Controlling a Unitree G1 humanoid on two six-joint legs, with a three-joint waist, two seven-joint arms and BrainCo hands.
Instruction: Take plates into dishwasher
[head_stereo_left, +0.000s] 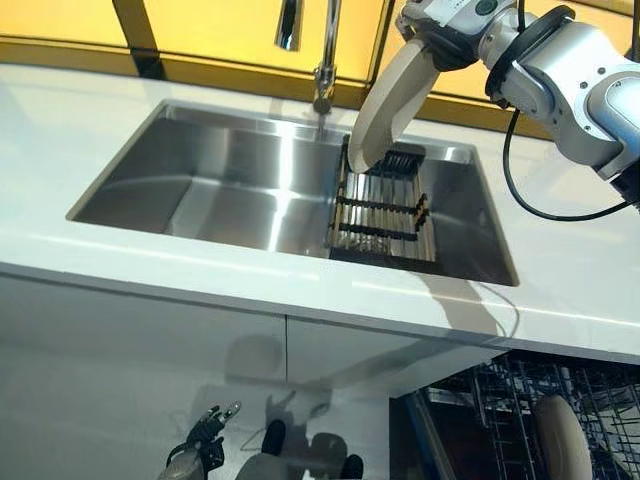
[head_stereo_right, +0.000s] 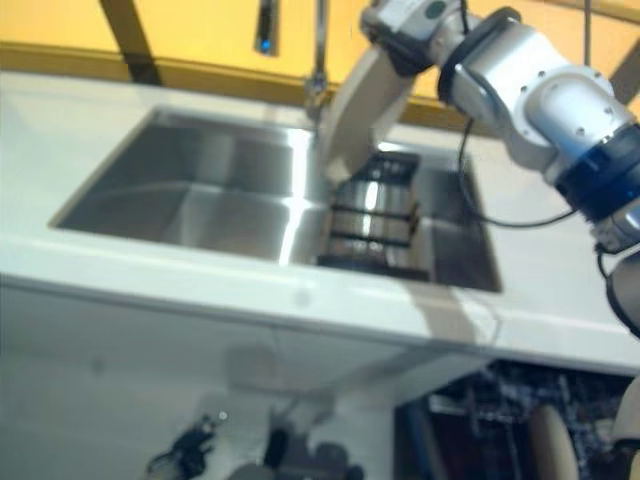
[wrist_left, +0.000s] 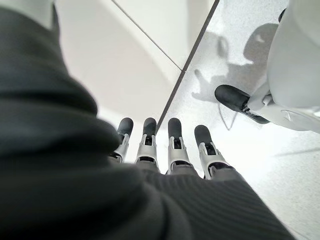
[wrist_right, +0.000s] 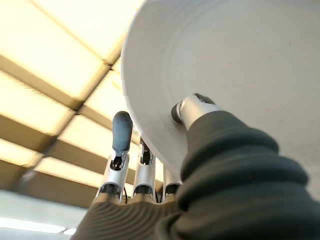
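Observation:
A white plate (head_stereo_left: 388, 108) hangs on edge above the dark dish rack (head_stereo_left: 383, 205) in the right part of the steel sink (head_stereo_left: 230, 175). My right hand (head_stereo_left: 440, 28) holds it by its top rim; in the right wrist view the thumb (wrist_right: 189, 107) presses on the plate's face (wrist_right: 235, 55) and the fingers (wrist_right: 121, 131) pass behind its rim. The open dishwasher (head_stereo_left: 540, 410) shows at the lower right with another pale plate (head_stereo_left: 562, 436) standing in its rack. My left hand (head_stereo_left: 205, 432) hangs low by the floor, fingers (wrist_left: 175, 137) straight, holding nothing.
A tall tap (head_stereo_left: 322, 60) stands behind the sink, just left of the held plate. White counter (head_stereo_left: 120, 255) surrounds the sink, with white cabinet fronts (head_stereo_left: 150, 330) below. A yellow-lit window band (head_stereo_left: 200, 25) runs along the back.

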